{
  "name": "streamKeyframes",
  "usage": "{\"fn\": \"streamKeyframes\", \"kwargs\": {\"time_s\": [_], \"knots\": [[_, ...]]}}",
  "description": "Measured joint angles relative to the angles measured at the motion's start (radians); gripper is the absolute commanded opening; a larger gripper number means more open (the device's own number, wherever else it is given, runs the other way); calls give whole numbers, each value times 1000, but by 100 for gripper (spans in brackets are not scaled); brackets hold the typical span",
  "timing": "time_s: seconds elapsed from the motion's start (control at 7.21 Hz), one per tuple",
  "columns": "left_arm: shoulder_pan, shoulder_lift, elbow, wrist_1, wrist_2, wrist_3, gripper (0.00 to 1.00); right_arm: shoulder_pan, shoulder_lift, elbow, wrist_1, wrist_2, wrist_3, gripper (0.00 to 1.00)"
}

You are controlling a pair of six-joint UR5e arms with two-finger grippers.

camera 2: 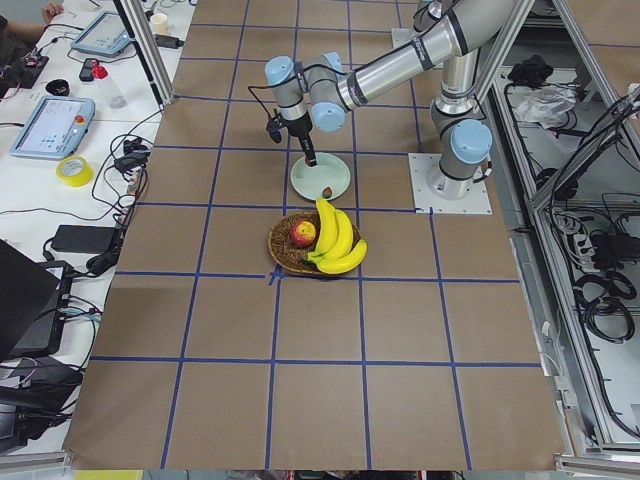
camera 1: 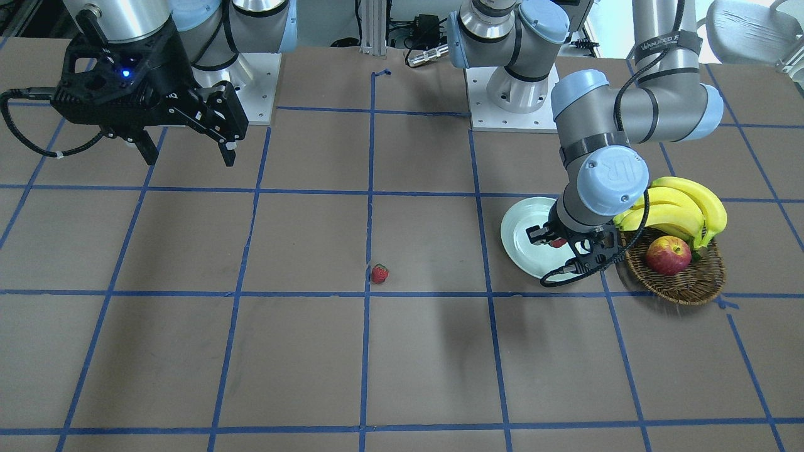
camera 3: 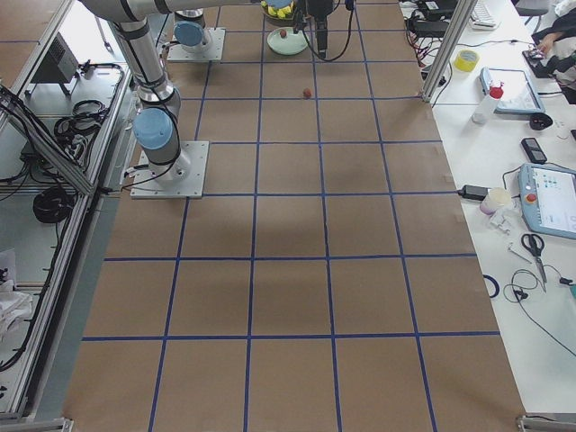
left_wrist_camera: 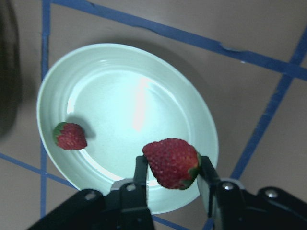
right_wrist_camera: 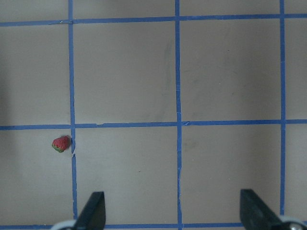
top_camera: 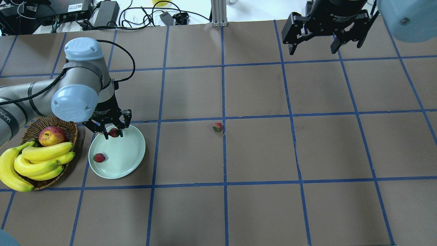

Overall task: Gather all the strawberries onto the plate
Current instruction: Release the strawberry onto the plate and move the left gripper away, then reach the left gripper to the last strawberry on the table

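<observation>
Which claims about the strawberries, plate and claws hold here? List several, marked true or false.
The left claw holds the gripped strawberry over the plate's edge. True.
Two berries lie on the plate. False: only the plated strawberry does.
The right claw grips a berry. False: the right claw is open, empty.
The loose strawberry lies on the table beside blue tape. True.
The apple sits on the plate. False: the apple is in the basket.

Bright, even overhead light; shadows on the bench (top_camera: 259,150) are soft and faint. White glare streaks the plate (left_wrist_camera: 139,105). The left wrist view's left edge is dark and blurred.
</observation>
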Motion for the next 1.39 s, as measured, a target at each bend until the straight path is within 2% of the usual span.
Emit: {"fn": "streamKeyframes", "kwargs": {"time_s": [0.28, 0.56, 0.97, 1.25, 1.39], "knots": [[-8, 3, -9, -1, -24, 6, 100, 0, 0, 1, 1, 0, -1, 100], [-29, 20, -2, 0, -181, -44, 100, 0, 0, 1, 2, -1, -2, 100], [-178, 7, 31, 36, -363, -364, 100, 0, -1, 2, 3, -2, -2, 100], [-232, -35, 34, 146, -502, -563, 100, 0, -3, 2, 3, -2, -2, 100], [-244, -72, 34, 189, -527, -608, 100, 0, -3, 2, 3, -2, -2, 100]]}}
